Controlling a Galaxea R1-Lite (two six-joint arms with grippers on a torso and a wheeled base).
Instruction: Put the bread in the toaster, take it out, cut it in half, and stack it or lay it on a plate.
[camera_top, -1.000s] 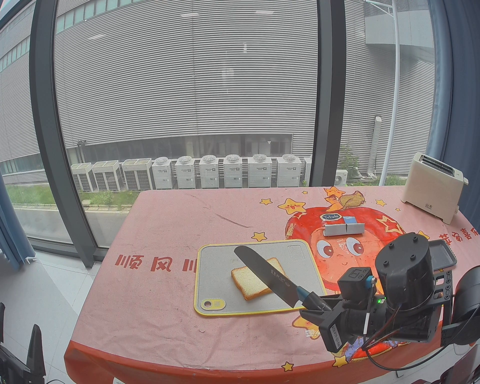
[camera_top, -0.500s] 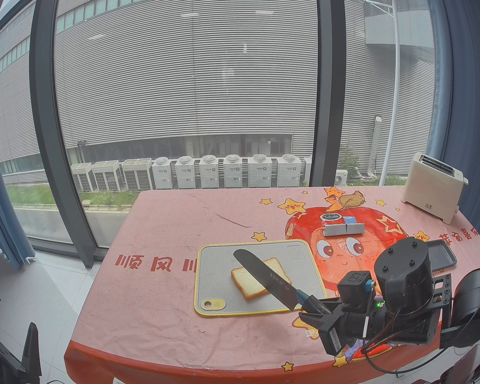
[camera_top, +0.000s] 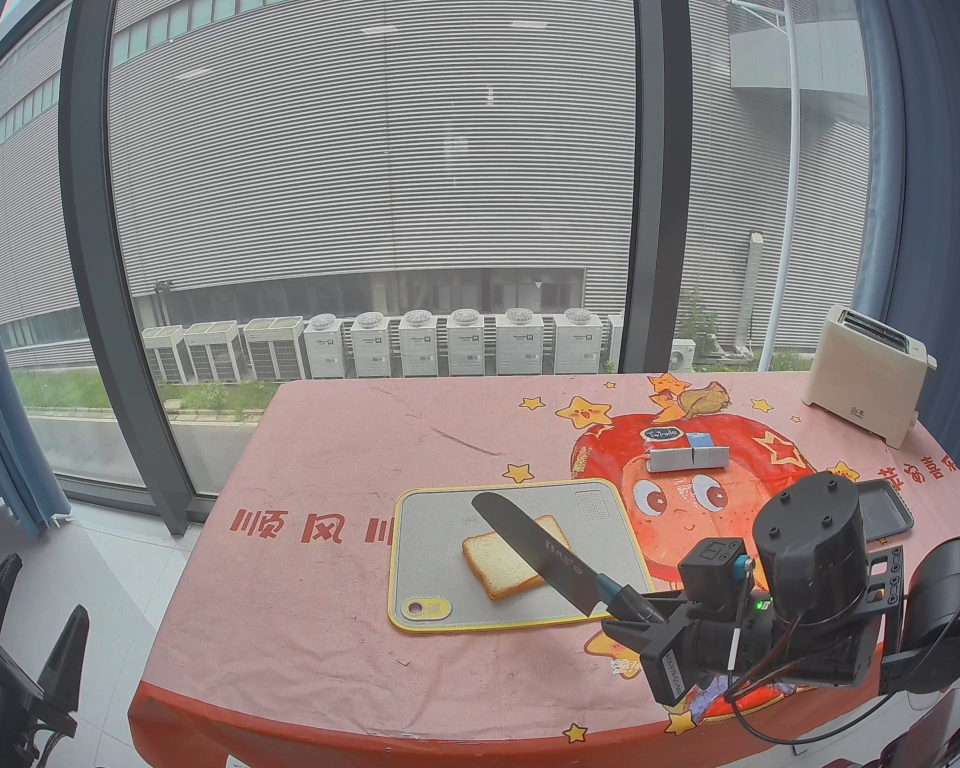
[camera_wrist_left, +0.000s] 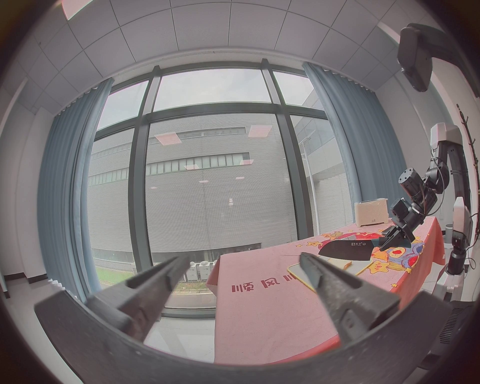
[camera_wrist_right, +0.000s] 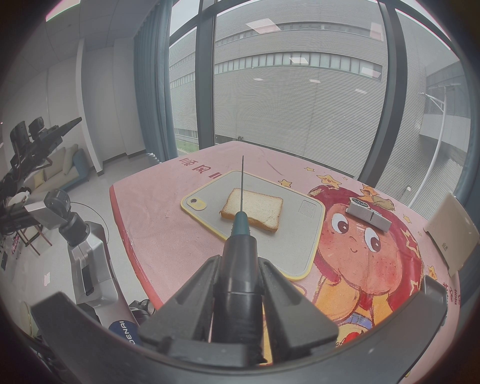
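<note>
Right gripper (camera_top: 628, 607), clamped on a kitchen knife (camera_top: 535, 550), poises its blade over the bread slice (camera_top: 493, 566) on the cutting board (camera_top: 430, 530) (aligned for halving). Left gripper (camera_wrist_left: 245, 259) hangs spread wide, far left.

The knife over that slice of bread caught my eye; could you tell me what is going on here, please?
The right gripper is shut on the handle of a knife, holding the blade over a slice of bread that lies whole on the cutting board. The cut is not yet made. The left gripper hangs open off the left side of the table, holding nothing. The toaster stands at the far right corner.
</note>
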